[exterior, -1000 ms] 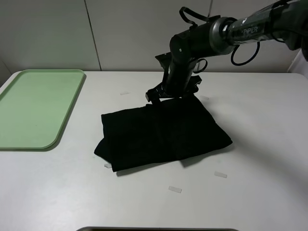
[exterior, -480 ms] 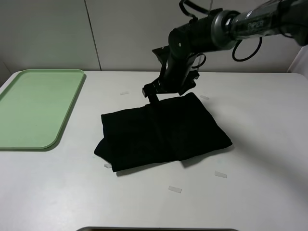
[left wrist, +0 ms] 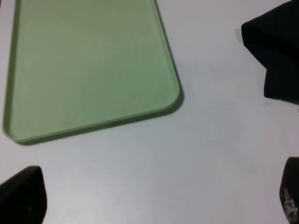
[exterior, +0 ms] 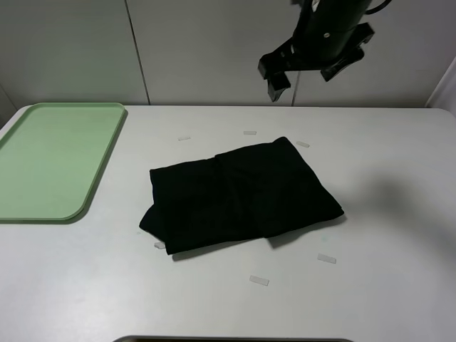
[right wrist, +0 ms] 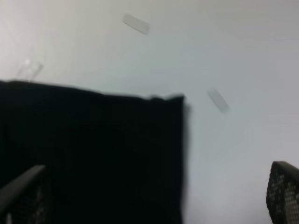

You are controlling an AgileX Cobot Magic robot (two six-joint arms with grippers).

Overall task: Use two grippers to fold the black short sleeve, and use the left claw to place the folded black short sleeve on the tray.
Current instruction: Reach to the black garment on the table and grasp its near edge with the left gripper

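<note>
Folded black cotton T-shirt [exterior: 242, 196], centre frame, looks soft, floppy; pinch its layered left edge. The left claw [left wrist: 156, 200] and right gripper [exterior: 305, 71] gape empty.

A plain white matte surface [exterior: 399, 285] carries small translucent rectangular tape strips [exterior: 259, 281] lying flat and well apart from one another, three toward its far side and three toward its near side. Behind the surface stands a pale grey panelled wall [exterior: 71, 50] with a thin dark vertical seam [exterior: 137, 53]. A dark curved edge [exterior: 235, 339] shows at the near border, too cut off to identify.
</note>
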